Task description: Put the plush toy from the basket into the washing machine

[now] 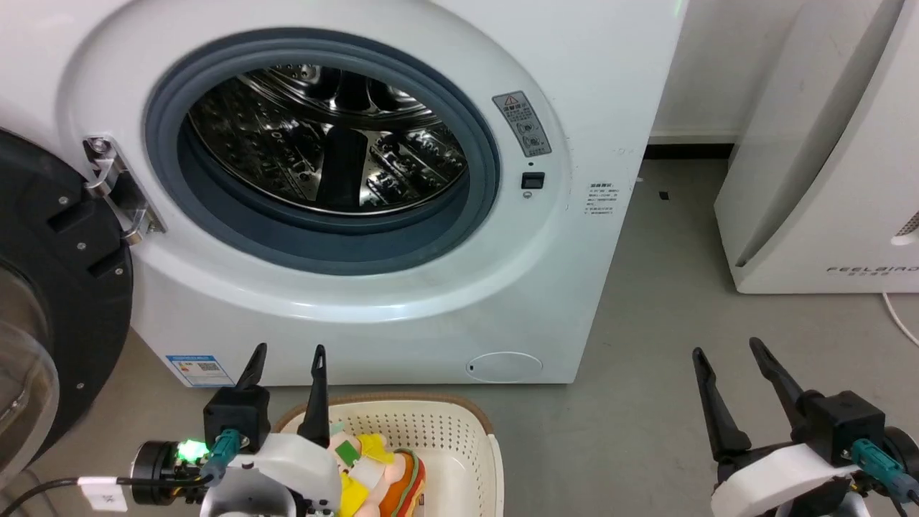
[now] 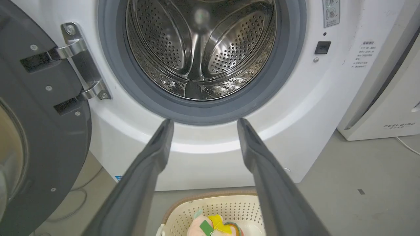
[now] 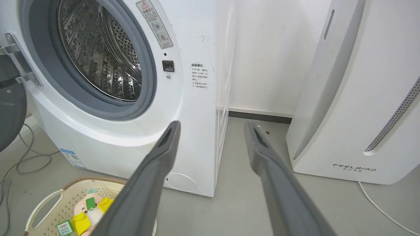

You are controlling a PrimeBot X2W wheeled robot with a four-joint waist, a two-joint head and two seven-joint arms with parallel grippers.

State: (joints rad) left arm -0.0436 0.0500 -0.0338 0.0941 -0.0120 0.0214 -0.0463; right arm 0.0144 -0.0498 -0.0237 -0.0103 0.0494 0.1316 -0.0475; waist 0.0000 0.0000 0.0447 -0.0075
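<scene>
The white washing machine (image 1: 402,215) stands in front of me with its dark round door (image 1: 50,287) swung open to the left and its steel drum (image 1: 327,136) empty. On the floor before it sits the cream perforated basket (image 1: 445,431), holding the pink plush toy (image 1: 373,467) with yellow clothing, green tag and orange hamburger. My left gripper (image 1: 287,355) hovers open just above the basket's left side, nothing between its fingers. My right gripper (image 1: 725,352) is open over bare floor at the lower right. The basket (image 2: 213,206) and toy (image 2: 213,226) lie below the left fingers.
A white slanted appliance marked FEELBIRD (image 1: 833,158) stands to the right against the wall, with a white cable (image 1: 901,316) on the floor beside it. Grey floor (image 1: 660,287) runs between the two machines. Cables (image 3: 23,160) lie left of the washer.
</scene>
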